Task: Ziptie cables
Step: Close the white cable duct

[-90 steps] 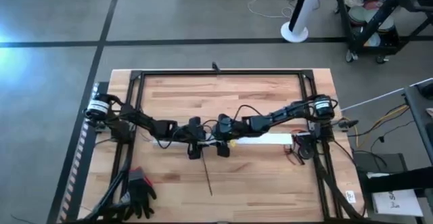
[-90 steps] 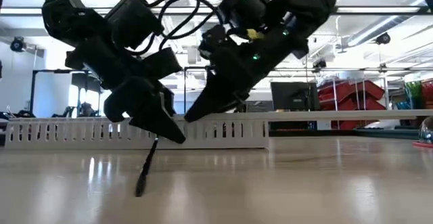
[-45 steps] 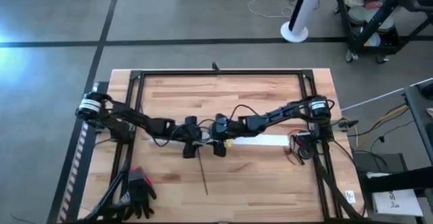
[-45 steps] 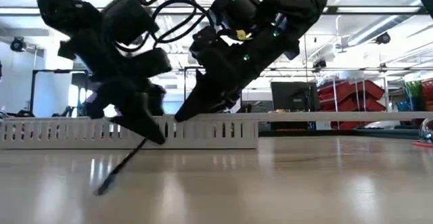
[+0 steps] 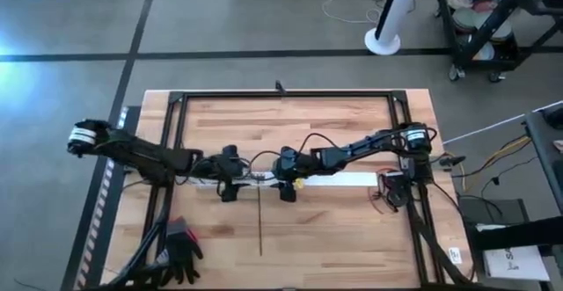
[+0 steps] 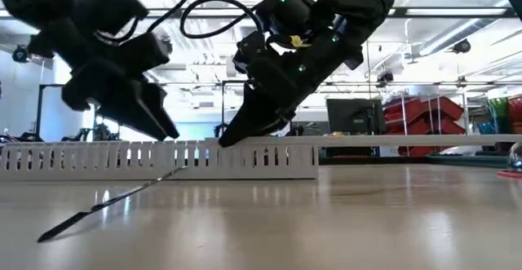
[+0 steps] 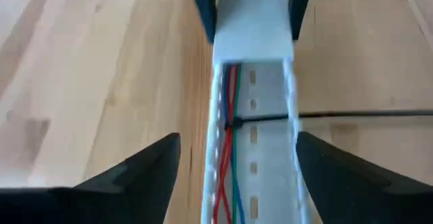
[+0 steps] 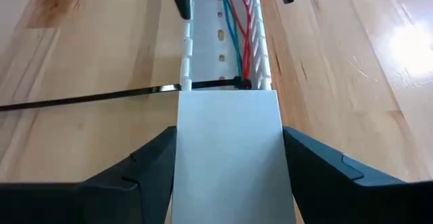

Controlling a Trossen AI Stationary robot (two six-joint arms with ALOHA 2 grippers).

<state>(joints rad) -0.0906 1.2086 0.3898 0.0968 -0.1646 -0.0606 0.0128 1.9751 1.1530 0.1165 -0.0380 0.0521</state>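
Left gripper (image 5: 228,188) with jaws spread wide, straddling the white slotted channel (image 7: 254,109) without gripping it. Right gripper (image 5: 287,190) closed against both sides of the channel's flat white cover (image 8: 229,149), holding it. Visible only in wrist views: cables (image 7: 226,143), red, blue and green, inside the channel between both sets of jaws, cinched by a black zip tie (image 8: 101,97). In high view, its long tail pointing toward the table's near edge.
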